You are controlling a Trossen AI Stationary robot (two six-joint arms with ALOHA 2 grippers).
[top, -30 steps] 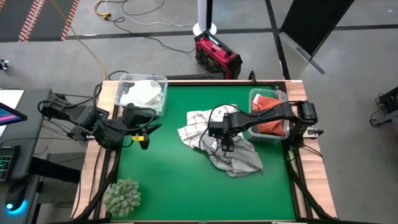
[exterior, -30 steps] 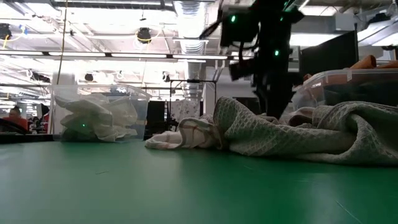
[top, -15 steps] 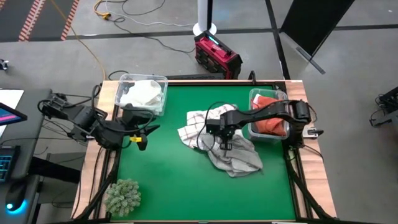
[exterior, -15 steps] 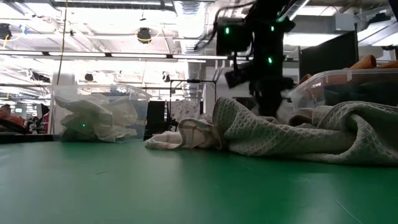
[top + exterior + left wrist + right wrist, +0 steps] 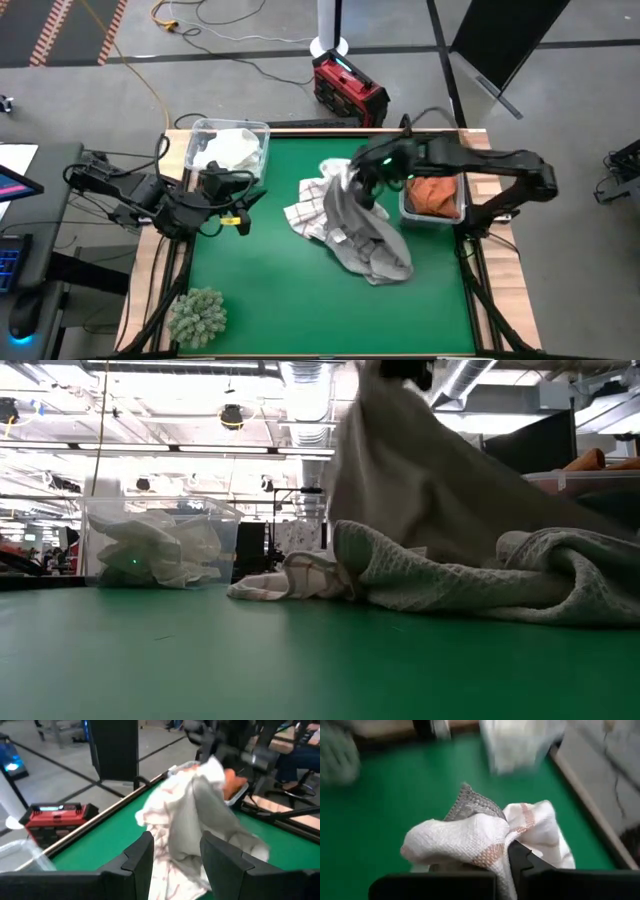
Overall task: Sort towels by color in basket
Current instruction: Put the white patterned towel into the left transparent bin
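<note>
The right gripper [image 5: 362, 180] is raised above the table centre, pressed together on a light grey towel [image 5: 350, 215] — it hangs down to the pile of towels [image 5: 375, 255] on the green table [image 5: 260, 290]. A checked white towel [image 5: 310, 205] lies beside. The left gripper [image 5: 238, 205] is kept at the left edge, fingers spread, w/ nothing held. White towels are in the left bin [image 5: 228, 150], orange ones in the right bin [image 5: 432, 195].

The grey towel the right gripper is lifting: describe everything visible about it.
The grey towel is soft, plain light-grey cloth. The right gripper is shut on its top, bunched with a white, rust-striped cloth. It hangs stretched and slanted over the green table, its lower end among the waffle-weave towel and checked towel.
</note>
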